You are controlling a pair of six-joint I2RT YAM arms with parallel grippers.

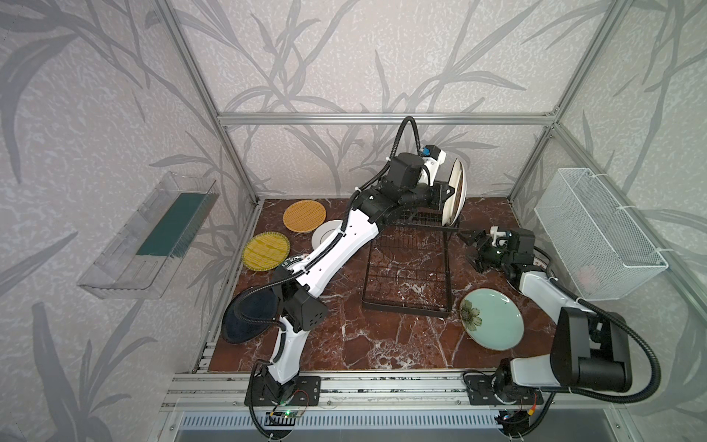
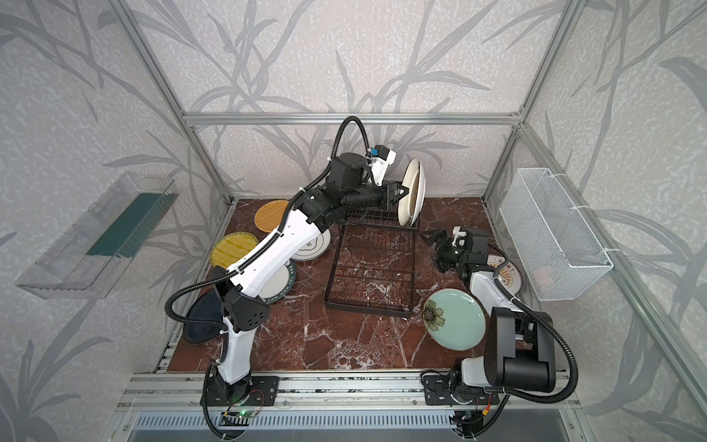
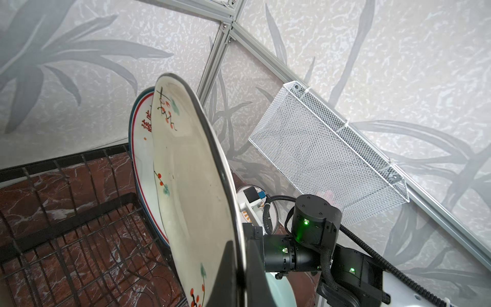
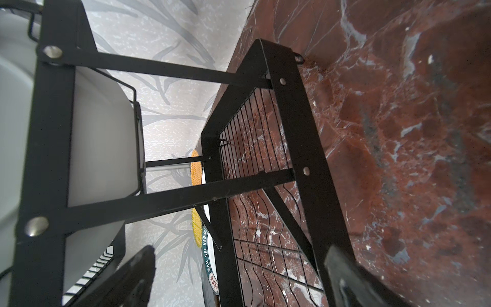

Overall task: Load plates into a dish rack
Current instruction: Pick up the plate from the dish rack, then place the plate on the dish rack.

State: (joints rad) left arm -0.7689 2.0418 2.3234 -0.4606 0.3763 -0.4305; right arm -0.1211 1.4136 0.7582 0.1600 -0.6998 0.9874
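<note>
Left wrist view: left gripper [image 3: 240, 265] has fingers clamped on the cream blossom plate [image 3: 191, 186], upright at the dish rack [image 3: 66, 158] slots beside the racked red-rimmed plate [image 3: 142, 148]. Right gripper [image 1: 472, 250] fingers apart, empty, beside the rack. Next, probably: seat rim between bars, then release.
</note>
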